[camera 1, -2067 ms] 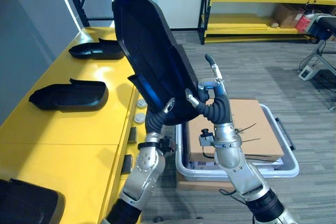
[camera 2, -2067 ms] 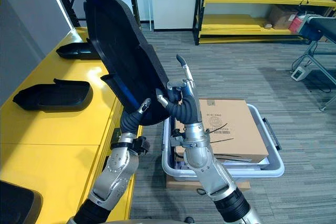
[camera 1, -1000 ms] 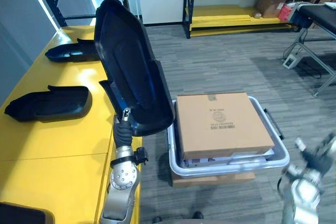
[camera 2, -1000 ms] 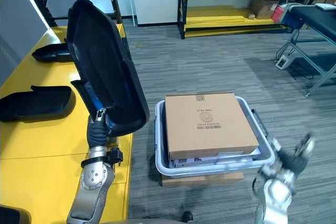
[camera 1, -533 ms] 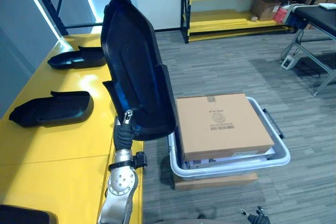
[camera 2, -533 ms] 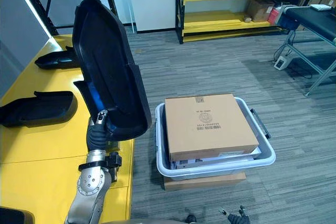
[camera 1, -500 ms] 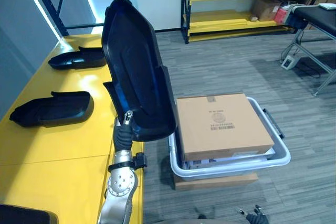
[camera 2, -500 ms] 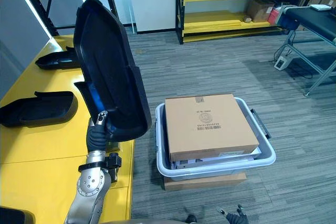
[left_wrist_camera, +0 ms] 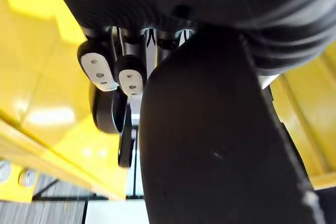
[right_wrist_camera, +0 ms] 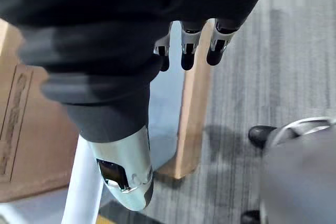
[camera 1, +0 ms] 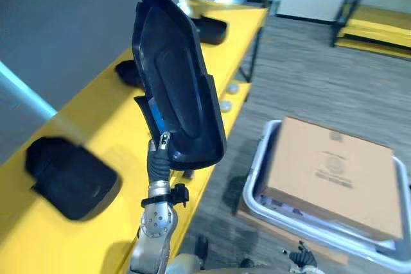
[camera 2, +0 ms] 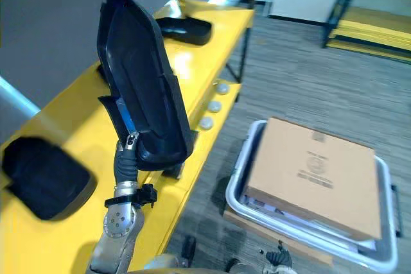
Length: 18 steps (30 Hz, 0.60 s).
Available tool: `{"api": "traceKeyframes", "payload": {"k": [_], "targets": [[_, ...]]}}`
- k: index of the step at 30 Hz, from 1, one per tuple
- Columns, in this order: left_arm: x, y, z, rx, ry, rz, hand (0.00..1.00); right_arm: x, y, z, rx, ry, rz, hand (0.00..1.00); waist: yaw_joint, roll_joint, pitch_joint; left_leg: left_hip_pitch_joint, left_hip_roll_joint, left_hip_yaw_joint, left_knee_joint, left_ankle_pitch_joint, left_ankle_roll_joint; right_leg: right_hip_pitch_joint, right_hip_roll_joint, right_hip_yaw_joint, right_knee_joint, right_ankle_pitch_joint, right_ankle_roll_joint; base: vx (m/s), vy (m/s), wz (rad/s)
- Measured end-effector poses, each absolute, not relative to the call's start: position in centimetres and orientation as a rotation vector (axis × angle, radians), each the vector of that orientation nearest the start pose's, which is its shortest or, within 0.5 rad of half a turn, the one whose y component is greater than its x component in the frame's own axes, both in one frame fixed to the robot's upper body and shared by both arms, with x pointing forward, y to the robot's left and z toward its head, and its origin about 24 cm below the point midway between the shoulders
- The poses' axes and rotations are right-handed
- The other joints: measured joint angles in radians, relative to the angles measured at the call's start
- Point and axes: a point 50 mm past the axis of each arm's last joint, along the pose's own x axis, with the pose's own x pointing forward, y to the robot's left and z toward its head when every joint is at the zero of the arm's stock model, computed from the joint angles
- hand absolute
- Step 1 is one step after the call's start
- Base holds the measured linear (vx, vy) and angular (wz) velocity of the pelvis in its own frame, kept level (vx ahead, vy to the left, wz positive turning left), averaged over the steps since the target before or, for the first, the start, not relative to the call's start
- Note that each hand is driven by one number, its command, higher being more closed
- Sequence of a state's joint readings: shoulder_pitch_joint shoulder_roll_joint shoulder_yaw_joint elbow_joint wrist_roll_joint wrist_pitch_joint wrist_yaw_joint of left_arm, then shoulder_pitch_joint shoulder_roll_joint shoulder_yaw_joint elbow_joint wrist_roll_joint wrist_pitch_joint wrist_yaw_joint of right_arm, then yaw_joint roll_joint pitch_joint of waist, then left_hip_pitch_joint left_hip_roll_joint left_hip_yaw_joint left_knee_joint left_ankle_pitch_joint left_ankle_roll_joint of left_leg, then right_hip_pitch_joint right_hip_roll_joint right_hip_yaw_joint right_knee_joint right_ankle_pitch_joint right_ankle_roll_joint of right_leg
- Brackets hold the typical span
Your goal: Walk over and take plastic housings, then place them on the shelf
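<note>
Inspection of the left hand (camera 1: 157, 158): we find it raised in front of the robot, its fingers (left_wrist_camera: 98, 66) curled round the lower edge of a large black plastic housing (camera 1: 176, 88). The plastic housing stands nearly upright with a slight tilt. It is held up off the yellow shelf (camera 1: 83, 126), by the shelf's front edge.

On the shelf we note a near housing (camera 1: 70, 184) lying flat and a far housing (camera 1: 210, 29) at the distant end. A further dark piece sits partly hidden behind the held one.

To the right, a grey tote (camera 1: 250, 187) sits on the floor (camera 1: 302, 81) and holds a cardboard box (camera 1: 331, 168).

The right hand (right_wrist_camera: 187, 43) hangs low beside the tote, fingers loosely extended, holding nothing.
</note>
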State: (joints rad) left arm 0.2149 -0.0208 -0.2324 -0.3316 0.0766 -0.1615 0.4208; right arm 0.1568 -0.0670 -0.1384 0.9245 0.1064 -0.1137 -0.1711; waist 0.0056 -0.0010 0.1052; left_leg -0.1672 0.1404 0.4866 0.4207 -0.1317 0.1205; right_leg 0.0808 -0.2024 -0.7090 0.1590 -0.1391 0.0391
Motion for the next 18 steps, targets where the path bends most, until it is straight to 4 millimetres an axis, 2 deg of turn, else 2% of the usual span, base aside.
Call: {"api": "traceKeyframes", "payload": {"k": [1, 2, 3, 4, 6, 7, 8, 9, 10, 11, 12, 14, 15, 16, 17, 18], "targets": [[20.4, 12.5, 9.4, -0.067, -0.32, 0.28, 1.0, 9.0, -21.1, -15.0, 0.006, 0.963, -0.426, 0.0, -0.02, 0.015, -0.009, 0.021, 0.01, 0.037, -0.022, -0.025, -0.041, 0.022, -0.007, -0.055, 0.012, -0.001, 0.016, 0.01, 0.174, 1.41], [20.3, 12.5, 9.7, -0.065, -0.338, 0.289, 1.0, 9.2, -21.3, -14.9, 0.013, 0.954, -0.436, 0.0, -0.028, 0.027, -0.016, 0.028, -0.004, 0.027, -0.062, -0.037, -0.066, 0.027, -0.008, -0.082, 0.018, -0.004, 0.026, 0.05, 0.223, 1.5], [20.2, 12.6, 10.5, -0.06, -0.384, 0.314, 1.0, 9.1, -21.4, -15.0, 0.008, 0.958, -0.439, 0.0, -0.043, 0.038, -0.027, 0.046, -0.039, -0.013, -0.126, -0.058, -0.069, 0.035, -0.015, -0.124, 0.03, -0.006, 0.04, 0.05, 0.191, 1.19], [20.3, 12.6, 10.8, -0.049, -0.407, 0.323, 1.0, 9.3, -21.2, -15.0, 0.012, 0.958, -0.434, 0.0, -0.044, 0.026, -0.021, 0.042, -0.053, -0.03, -0.123, -0.049, -0.061, 0.043, -0.029, -0.143, 0.038, -0.006, 0.04, 0.06, 0.237, 1.17], [20.4, 13.2, 11.4, -0.038, -0.443, 0.403, 1.0, 9.6, -20.0, -15.3, 0.033, 0.967, -0.41, 0.0, -0.022, -0.001, -0.01, 0.039, -0.082, -0.088, -0.092, -0.058, -0.046, 0.053, -0.077, -0.155, 0.138, -0.015, 0.036, 0.04, 0.199, 0.88], [20.4, 13.2, 11.3, -0.043, -0.441, 0.424, 1.0, 9.6, -19.8, -15.3, 0.035, 0.967, -0.405, 0.0, -0.017, -0.002, -0.01, 0.04, -0.087, -0.106, -0.086, -0.065, -0.035, 0.049, -0.086, -0.137, 0.167, -0.022, 0.023, 0.03, 0.16, 0.88], [20.3, 13.4, 11.3, -0.038, -0.445, 0.453, 1.0, 9.7, -19.5, -15.3, 0.028, 0.965, -0.385, 0.0, -0.018, -0.007, -0.011, 0.04, -0.104, -0.141, -0.082, -0.073, -0.023, 0.041, -0.089, -0.067, 0.2, -0.042, -0.007, 0.02, 0.115, 0.94], [20.2, 13.3, 11.4, -0.039, -0.453, 0.467, 1.0, 9.8, -19.3, -15.3, 0.023, 0.961, -0.371, 0.0, -0.017, -0.011, -0.013, 0.037, -0.127, -0.186, -0.093, -0.079, -0.014, 0.017, -0.076, 0.052, 0.225, -0.076, -0.026, 0.01, 0.086, 0.98], [20.1, 13.2, 11.4, -0.04, -0.459, 0.471, 1.0, 9.9, -19.2, -15.3, 0.024, 0.96, -0.369, 0.0, -0.019, -0.013, -0.012, 0.036, -0.139, -0.206, -0.094, -0.08, -0.013, 0.002, -0.064, 0.121, 0.237, -0.095, -0.039, 0.01, 0.043, 0.98], [20.1, 13.0, 11.4, -0.041, -0.464, 0.471, 1.0, 10.0, -19.3, -15.2, 0.025, 0.955, -0.373, 0.0, -0.021, -0.013, -0.011, 0.037, -0.161, -0.254, -0.1, -0.081, -0.01, -0.033, -0.023, 0.273, 0.26, -0.141, -0.043, 0.0, 0.02, 1.02], [20.1, 12.7, 11.4, -0.045, -0.463, 0.465, 1.0, 10.1, -19.3, -15.2, 0.027, 0.948, -0.375, 0.0, -0.028, -0.012, -0.01, 0.042, -0.175, -0.299, -0.105, -0.078, -0.013, -0.067, 0.027, 0.416, 0.285, -0.173, -0.037, 0.0, 0.01, 1.03], [20.1, 12.2, 11.2, -0.05, -0.457, 0.44, 1.0, 10.2, -19.3, -15.1, 0.028, 0.937, -0.375, 0.0, -0.036, -0.013, -0.006, 0.057, -0.193, -0.358, -0.116, -0.069, -0.022, -0.111, 0.085, 0.546, 0.319, -0.197, -0.033, 0.02, -0.034, 1.17], [20.1, 11.6, 10.9, -0.049, -0.441, 0.408, 1.0, 10.6, -19.2, -14.9, 0.031, 0.916, -0.374, 0.0, -0.048, -0.016, -0.004, 0.075, -0.214, -0.429, -0.136, -0.049, -0.028, -0.163, 0.139, 0.674, 0.359, -0.214, -0.029, 0.04, -0.071, 1.77], [20.1, 10.9, 10.5, -0.047, -0.422, 0.375, 1.0, 10.5, -19.1, -14.8, 0.032, 0.908, -0.375, 0.0, -0.057, -0.017, -0.003, 0.071, -0.223, -0.475, -0.142, -0.041, -0.041, -0.194, 0.171, 0.765, 0.369, -0.212, -0.027, 0.03, -0.077, 1.58], [20.1, 10.8, 10.4, -0.047, -0.418, 0.364, 1.0, 10.4, -19.1, -14.8, 0.035, 0.909, -0.377, 0.0, -0.057, -0.018, 0.0, 0.072, -0.228, -0.486, -0.142, -0.04, -0.044, -0.201, 0.174, 0.782, 0.366, -0.211, -0.025, 0.01, -0.086, 1.41], [20.1, 10.4, 10.1, -0.042, -0.405, 0.332, 1.0, 10.2, -18.9, -14.7, 0.041, 0.902, -0.379, 0.0, -0.051, -0.044, -0.002, 0.079, -0.243, -0.504, -0.142, -0.038, -0.048, -0.211, 0.165, 0.829, 0.323, -0.176, 0.006, 0.08, -0.205, 1.23]]}}
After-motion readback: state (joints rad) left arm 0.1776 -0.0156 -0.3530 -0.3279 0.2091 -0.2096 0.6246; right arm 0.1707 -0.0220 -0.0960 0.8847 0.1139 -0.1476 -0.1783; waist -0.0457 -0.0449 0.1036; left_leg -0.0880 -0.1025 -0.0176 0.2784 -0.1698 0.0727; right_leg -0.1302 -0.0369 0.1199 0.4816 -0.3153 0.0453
